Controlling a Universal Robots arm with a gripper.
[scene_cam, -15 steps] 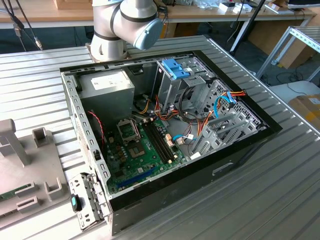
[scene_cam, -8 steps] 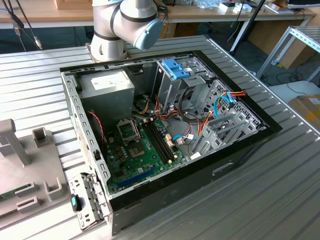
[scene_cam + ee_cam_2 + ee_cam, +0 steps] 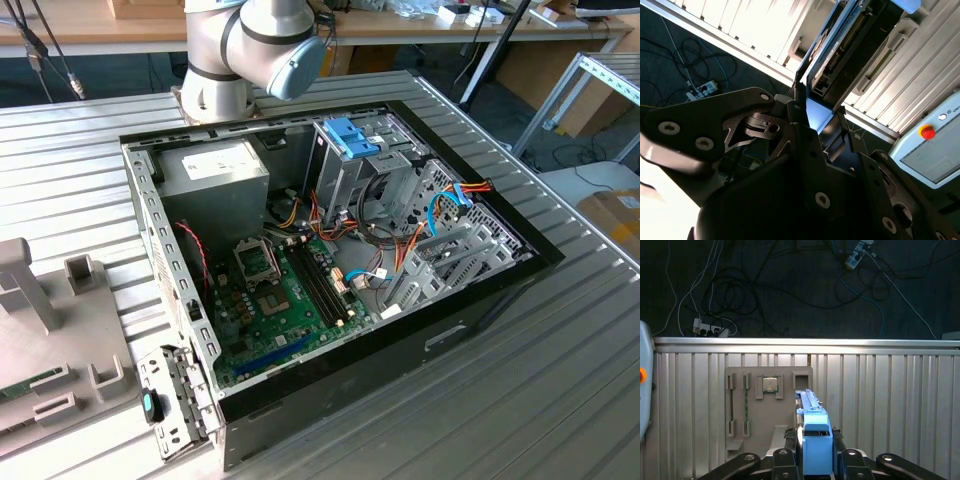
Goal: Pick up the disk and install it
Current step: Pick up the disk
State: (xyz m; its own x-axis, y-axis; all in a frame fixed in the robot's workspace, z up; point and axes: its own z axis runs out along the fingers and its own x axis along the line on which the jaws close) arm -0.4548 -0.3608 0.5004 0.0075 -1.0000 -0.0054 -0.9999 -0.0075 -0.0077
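My gripper [image 3: 814, 440] is shut on the disk [image 3: 813, 415], which stands on edge between the two black fingers with its bright blue rail facing the first wrist camera. In the second wrist view the disk [image 3: 847, 47] shows as a dark slab with a blue edge, reaching out past the gripper [image 3: 815, 114]. The held disk hangs above the ribbed metal table, over a grey fixture plate [image 3: 767, 405]. The exterior view has the arm's base [image 3: 240, 50] behind the open computer case [image 3: 480, 300].
Inside the case are a power supply box [image 3: 215, 168], a motherboard [image 3: 285, 300] and an upright drive cage with a blue bracket [image 3: 352, 135]. The fixture plate [image 3: 40, 330] lies at the exterior view's left and carries a small chip [image 3: 770, 385]. Cables [image 3: 740, 295] lie on the floor beyond the table edge.
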